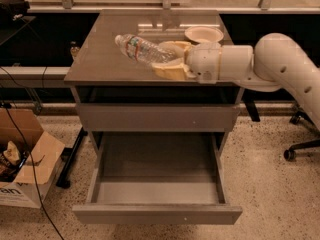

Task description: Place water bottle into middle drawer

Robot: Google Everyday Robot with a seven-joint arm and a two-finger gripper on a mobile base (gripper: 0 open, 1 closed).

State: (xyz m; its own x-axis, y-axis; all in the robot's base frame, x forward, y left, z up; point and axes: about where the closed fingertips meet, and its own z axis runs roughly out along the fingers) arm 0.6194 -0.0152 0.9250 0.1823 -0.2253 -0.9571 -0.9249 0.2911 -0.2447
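Over the grey cabinet top [100,59], the robot's gripper [168,59] holds the water bottle [142,48] at its base end, its two tan fingers [170,72] closed around the clear crinkled plastic. The bottle lies nearly flat, with its pale cap pointing to the back left. It hangs clear of the surface.

Below, the middle drawer [157,214] is pulled fully out, and its boxy interior shows only a grey floor and walls. The upper drawer front [157,117] above it is shut. One white bowl [204,34] sits upright at the back right of the top, just behind the gripper and apart from the bottle. On the floor to the left, one cardboard box [20,194] stands with its flaps open. It holds dark items that cannot be made out, and a black cable trails across it.

In view are one bottle, one bowl, two drawer fronts, one box and one arm.

The white arm [280,59] enters from the right edge, bends at a rounded joint and runs roughly level along the front of the top, its wrist pointing left. A chair base [300,146] stands on the speckled floor beneath it.
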